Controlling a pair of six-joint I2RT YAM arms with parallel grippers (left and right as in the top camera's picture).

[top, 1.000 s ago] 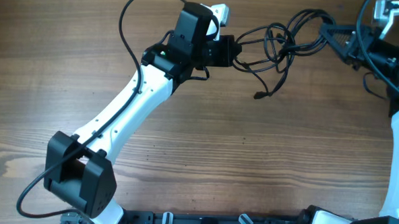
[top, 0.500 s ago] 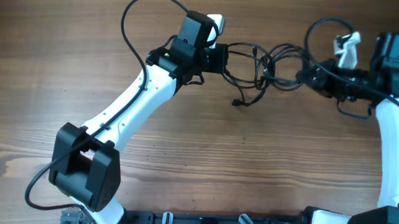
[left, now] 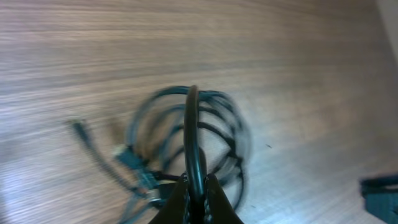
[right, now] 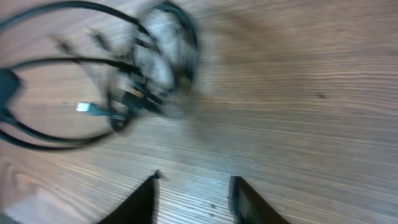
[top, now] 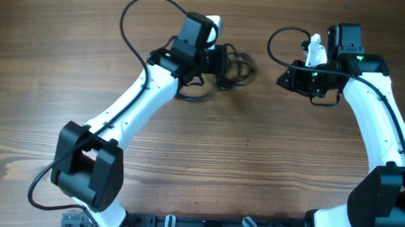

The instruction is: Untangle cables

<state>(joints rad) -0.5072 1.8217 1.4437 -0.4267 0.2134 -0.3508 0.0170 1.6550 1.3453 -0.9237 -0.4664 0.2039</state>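
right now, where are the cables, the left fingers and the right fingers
cables (left: 193, 124): left wrist view, on the pinched strand
left fingers (left: 176, 202): left wrist view, one finger's surface, shut on the cables
right fingers (right: 138, 202): right wrist view, one finger's surface, open

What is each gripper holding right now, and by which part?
The left gripper pinches the cables by one looped strand. The right gripper holds nothing; its fingers stand apart and empty.

Cables (left: 191, 124) blurred in both wrist views; individual strands untraceable.
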